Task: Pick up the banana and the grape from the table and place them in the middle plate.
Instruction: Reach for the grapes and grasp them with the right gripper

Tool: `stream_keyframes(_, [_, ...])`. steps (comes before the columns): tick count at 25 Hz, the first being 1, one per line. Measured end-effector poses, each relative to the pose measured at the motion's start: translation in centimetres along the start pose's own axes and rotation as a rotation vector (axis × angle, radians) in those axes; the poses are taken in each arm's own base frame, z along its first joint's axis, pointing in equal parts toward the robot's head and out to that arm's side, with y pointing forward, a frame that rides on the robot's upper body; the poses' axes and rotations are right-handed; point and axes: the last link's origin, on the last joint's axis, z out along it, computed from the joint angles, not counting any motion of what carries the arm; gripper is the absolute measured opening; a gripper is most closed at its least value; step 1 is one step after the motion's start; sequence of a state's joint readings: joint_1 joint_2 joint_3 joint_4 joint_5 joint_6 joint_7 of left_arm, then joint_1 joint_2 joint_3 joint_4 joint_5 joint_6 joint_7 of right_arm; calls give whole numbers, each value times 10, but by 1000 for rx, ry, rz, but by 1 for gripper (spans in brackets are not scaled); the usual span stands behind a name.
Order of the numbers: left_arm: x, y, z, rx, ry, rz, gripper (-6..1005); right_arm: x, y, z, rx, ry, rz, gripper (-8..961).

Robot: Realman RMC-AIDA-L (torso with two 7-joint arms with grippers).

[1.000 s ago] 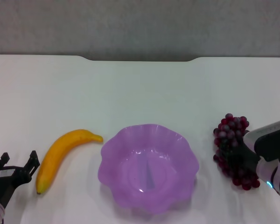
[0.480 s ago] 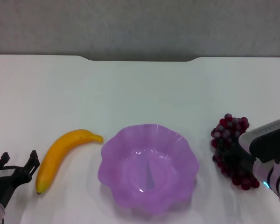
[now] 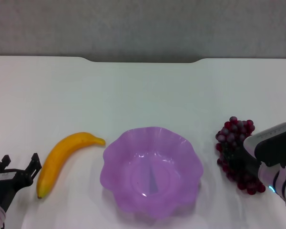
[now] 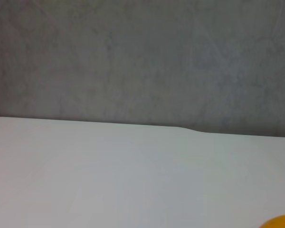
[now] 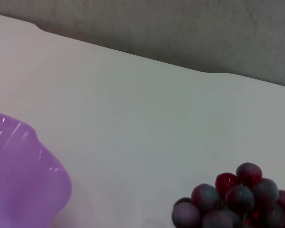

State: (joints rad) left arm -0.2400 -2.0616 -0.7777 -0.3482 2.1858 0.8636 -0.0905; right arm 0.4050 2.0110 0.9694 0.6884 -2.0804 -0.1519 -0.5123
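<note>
banana (image 3: 66,155) flat on table (image 3: 143,90), left of purple plate (image 3: 151,171), not touching | grapes (image 3: 236,145) on table right of plate, apart | right gripper (image 3: 245,162) over grapes' near part, jaw state cannot tell | left gripper (image 3: 16,172) near banana's lower end, jaws spread, holding nothing

Left pincer (image 3: 18,168): black, skeletal construction with slim prongs ending in small knobbed tips, mounted on a dark wrist with a pale grey-white rounded section below it. Right pincer (image 3: 240,160): black fingers beneath a white housing with rounded edges and a dark grey side panel. A small blue-lit spot shows on the white-and-grey cylindrical wrist segment behind that housing.
</note>
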Motion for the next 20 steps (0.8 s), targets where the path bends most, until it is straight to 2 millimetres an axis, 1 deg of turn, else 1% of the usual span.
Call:
stream_keyframes(7, [0, 0, 0, -2, 0, 1, 818, 0, 0, 0, -2, 0, -3, 369])
stream_keyframes(14, [-1, -1, -1, 1, -2, 0, 819, -6, 12, -2, -17, -58, -36, 364])
stream_keyframes(18, [-2, -1, -2, 5, -4, -2, 819, -8, 13, -3, -19, -68, -38, 360])
stream_keyframes(20, [-2, -1, -2, 6, -4, -3, 819, -7, 13, -3, -18, -67, -38, 331])
